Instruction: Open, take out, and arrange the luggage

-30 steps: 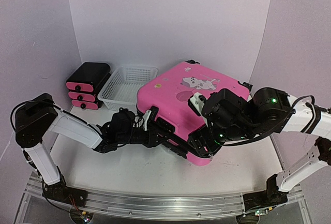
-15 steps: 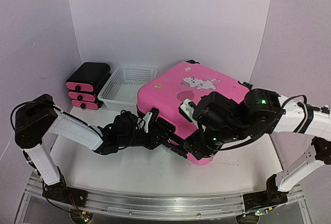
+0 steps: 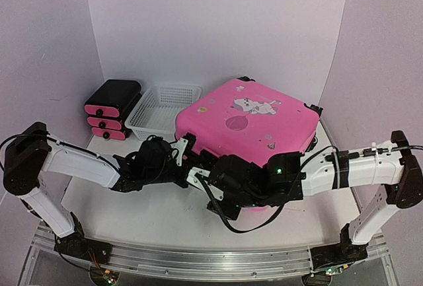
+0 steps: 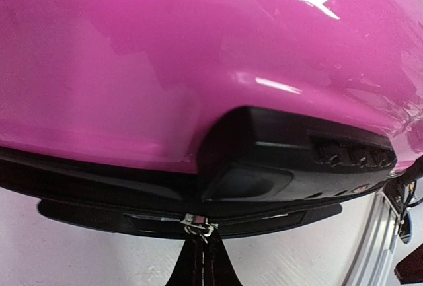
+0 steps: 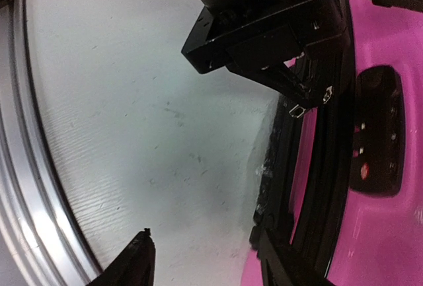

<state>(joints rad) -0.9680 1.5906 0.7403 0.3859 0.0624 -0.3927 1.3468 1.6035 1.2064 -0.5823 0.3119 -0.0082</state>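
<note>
Luggage [image 3: 246, 118] lies lid-down, both arms at its near edge

One pink hard-shell case lies flat towards the back right of the white surface [image 3: 132, 214]. To its left, one black drawer unit [image 3: 112, 106] with three pink fronts and one white mesh basket [image 3: 141, 118] stand side by side. Pale lilac walls [image 3: 218, 22] close in the back and sides. Two arms reach in low and crowd the case's near side. The left end effector [image 4: 198, 248] is pinched tight on the silver zipper pull [image 4: 198, 224]. The right end effector [image 5: 206, 266] holds nothing, its fingers [image 5: 135, 263] moderately apart over bare surface, one just beside the black zipper band [image 5: 310, 187].
</note>
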